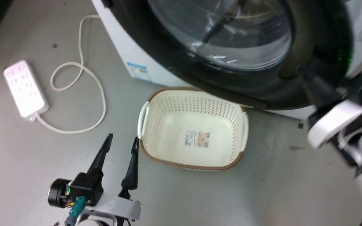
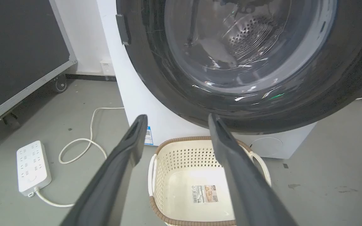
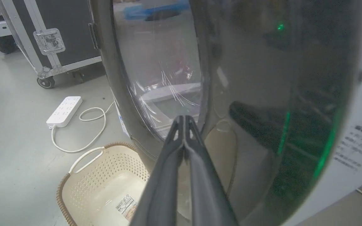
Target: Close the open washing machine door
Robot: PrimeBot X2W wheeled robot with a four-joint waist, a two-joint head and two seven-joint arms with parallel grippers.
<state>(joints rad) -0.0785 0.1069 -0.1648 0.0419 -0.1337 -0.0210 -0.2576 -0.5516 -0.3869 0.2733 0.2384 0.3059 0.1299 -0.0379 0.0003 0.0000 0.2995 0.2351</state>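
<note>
The washing machine door (image 1: 231,84) has a wide glossy black rim and a bulging clear glass centre. It stands partly open, away from the white machine front (image 1: 121,47). Through the glass, the left wrist view of the door (image 2: 240,62) shows the steel drum. My right gripper (image 1: 300,69) is shut with nothing in it, and its tips rest on the door's black rim at the right. In the right wrist view the right gripper (image 3: 184,117) points at the door (image 3: 156,62) near the glass edge. My left gripper (image 1: 123,137) hangs open at the lower left, its open fingers (image 2: 177,116) well short of the door.
An empty cream laundry basket (image 1: 193,97) with a brown rim stands on the grey floor just below the door. A white power strip (image 1: 25,88) and its looped cable (image 1: 90,81) lie to the left. A black flight case (image 2: 17,56) on casters stands further left.
</note>
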